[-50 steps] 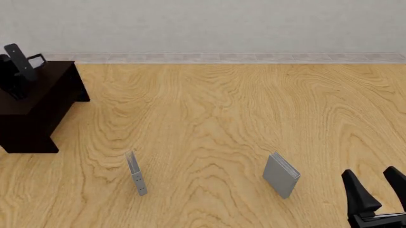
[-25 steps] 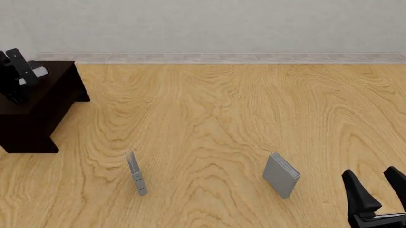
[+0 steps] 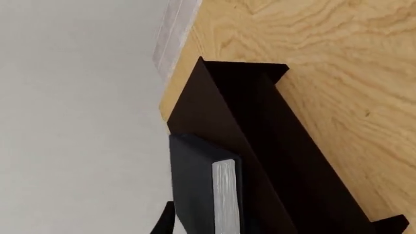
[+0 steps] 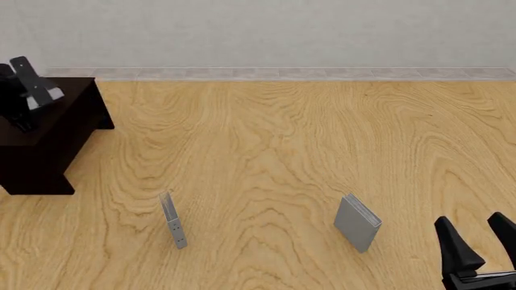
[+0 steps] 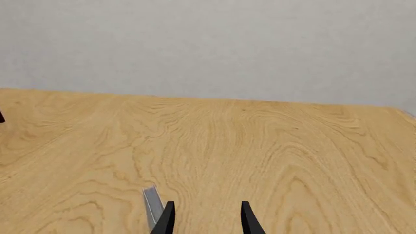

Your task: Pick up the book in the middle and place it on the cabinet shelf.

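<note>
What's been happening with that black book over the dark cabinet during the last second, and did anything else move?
The left tool has tipped the black book a little more upright over the cabinet, turning its white page edge into view. It still grips the book. The thin book, the grey book and the open right tool stayed put.

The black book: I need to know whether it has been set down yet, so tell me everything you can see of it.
The black book is a thick hardcover with a dark matte cover and white page edges. It stands tilted over the flat top of the cabinet, at the table's far left. The left gripper seems to hold it; whether its lower edge touches the cabinet top cannot be told. Nothing else touches it.
</note>
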Robot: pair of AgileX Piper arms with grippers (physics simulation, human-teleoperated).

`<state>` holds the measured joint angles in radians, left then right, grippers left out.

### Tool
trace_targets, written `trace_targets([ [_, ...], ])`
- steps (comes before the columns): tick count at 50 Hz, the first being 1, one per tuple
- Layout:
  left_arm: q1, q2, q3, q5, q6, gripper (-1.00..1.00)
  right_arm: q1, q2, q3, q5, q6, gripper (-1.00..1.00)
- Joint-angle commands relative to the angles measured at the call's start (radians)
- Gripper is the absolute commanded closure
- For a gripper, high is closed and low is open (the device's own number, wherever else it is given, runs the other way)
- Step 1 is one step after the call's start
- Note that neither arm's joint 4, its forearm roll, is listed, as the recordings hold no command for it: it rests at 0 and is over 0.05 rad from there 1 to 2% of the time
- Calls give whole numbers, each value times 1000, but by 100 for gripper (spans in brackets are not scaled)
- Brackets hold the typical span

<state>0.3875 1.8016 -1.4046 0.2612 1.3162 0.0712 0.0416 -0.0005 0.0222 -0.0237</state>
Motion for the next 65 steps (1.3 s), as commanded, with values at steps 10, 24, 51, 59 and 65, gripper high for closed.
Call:
trace_targets([
  [10,-7,-36,-17,216,-41,-100,2,6,0,-3,1,-100],
  [24,-11,-56,-30,290,-67,-100,3,0,0,1,2,-100],
  [51,-90,-47,-247,450,-180,-100,5,-12,0,10,6,-100],
  [59,-112,-53,-241,511,-198,-100,6,-14,0,11,5,-100],
  [65,-129,-21,-354,572,-239,-100,7,-13,0,9,5,-100],
])
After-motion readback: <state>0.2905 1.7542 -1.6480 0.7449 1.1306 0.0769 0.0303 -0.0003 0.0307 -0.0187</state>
